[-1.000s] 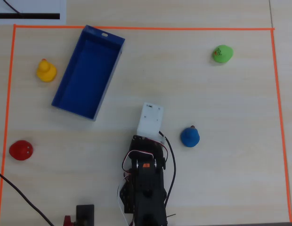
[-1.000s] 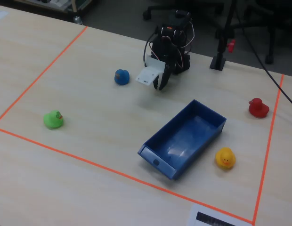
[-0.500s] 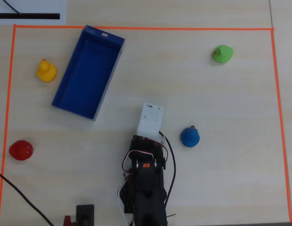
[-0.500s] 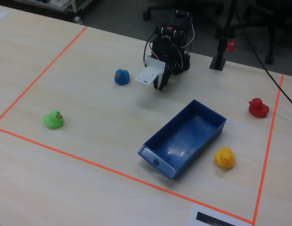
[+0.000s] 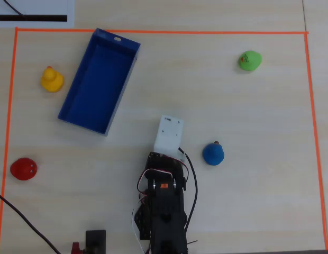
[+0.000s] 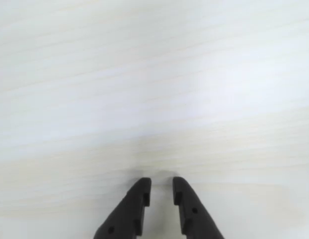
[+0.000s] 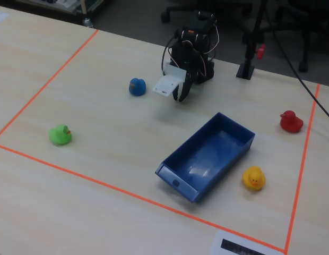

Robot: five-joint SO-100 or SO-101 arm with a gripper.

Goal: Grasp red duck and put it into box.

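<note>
Table (image 5: 248, 116) scene unchanged; gripper (image 6: 162, 185) static, red duck (image 5: 23, 169) untouched.

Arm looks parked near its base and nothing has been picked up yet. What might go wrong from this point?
1. The red duck lies far off by the orange tape, near the edge of reach; a stretched grasp may slip.
2. The hand has only a narrow gap between its fingers, and would push the round duck away unless opened.
3. The yellow duck sits beside the box and could be bumped.

Red duck (image 5: 23, 169) well apart from box (image 5: 82, 119)
</note>
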